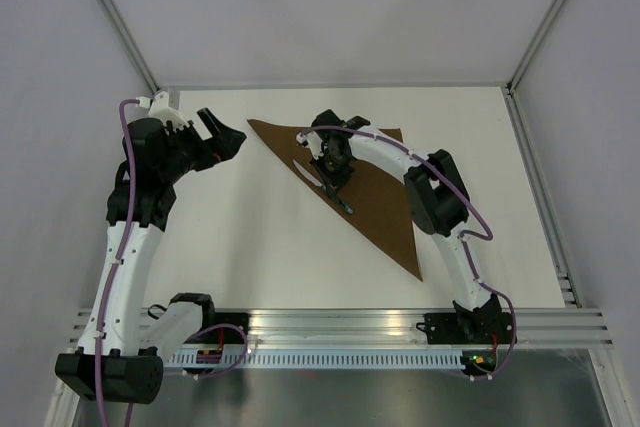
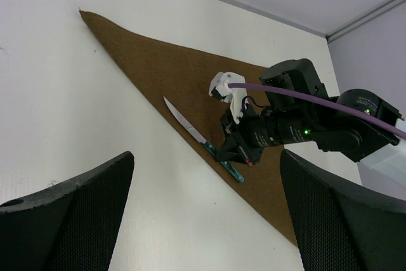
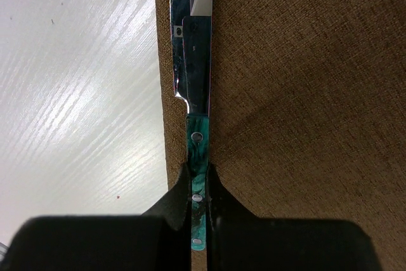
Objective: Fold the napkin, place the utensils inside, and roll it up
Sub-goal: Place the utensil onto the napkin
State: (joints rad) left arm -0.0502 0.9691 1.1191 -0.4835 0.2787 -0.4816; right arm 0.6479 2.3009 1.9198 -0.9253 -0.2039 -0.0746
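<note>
The right gripper (image 3: pixel 198 179) is seen clenched on the teal handle of the knife (image 3: pixel 196 93), which is laid along the long left edge of the brown napkin (image 3: pixel 304 93). The napkin, folded into a triangle, is spread on the white tabletop (image 1: pixel 250 247) at the upper centre of the overhead frame. The left gripper (image 1: pixel 222 137) is held released, jaws wide apart, near the napkin's upper-left corner.

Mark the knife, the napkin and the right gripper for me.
knife (image 2: pixel 184 120), left wrist view, mid blade.
napkin (image 1: pixel 385 222), top external view, bare cloth near its right edge.
right gripper (image 3: pixel 198 179), right wrist view, where it clamps the knife handle.
</note>
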